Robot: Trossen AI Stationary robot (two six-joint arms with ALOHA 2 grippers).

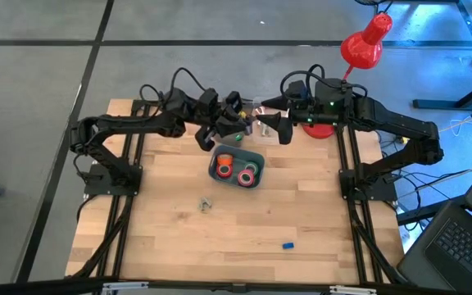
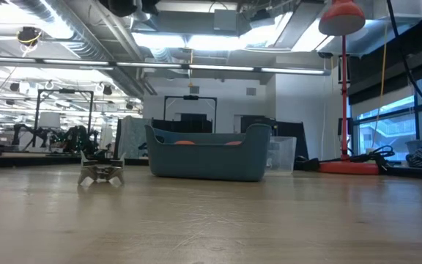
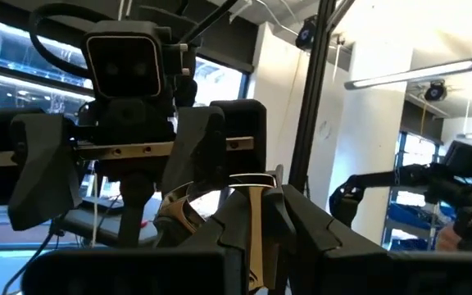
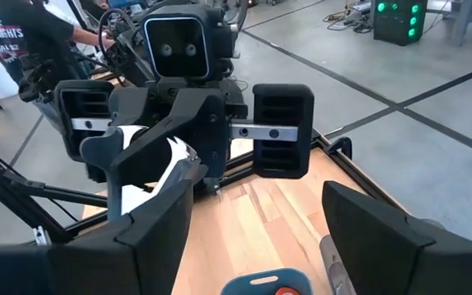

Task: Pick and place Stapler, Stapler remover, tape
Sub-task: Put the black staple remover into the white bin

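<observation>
High view shows both arms meeting above the table's far edge: the left gripper (image 1: 238,121) is clamped on a grey-and-silver stapler (image 4: 150,160), facing the right gripper (image 1: 267,123), whose fingers stand wide apart and hold nothing. Just below them the blue-grey bin (image 1: 216,162) holds tape rolls (image 1: 225,170), and the stapler remover (image 1: 206,203) lies alone on the wood nearer the front

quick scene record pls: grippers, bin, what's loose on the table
left gripper: shut on what looks like the stapler, raised behind the bin
right gripper: open, empty, facing the left gripper
bin: mid-table, holds tape rolls
staple remover: loose on table, in front of bin
blue block: loose, near front edge
</observation>
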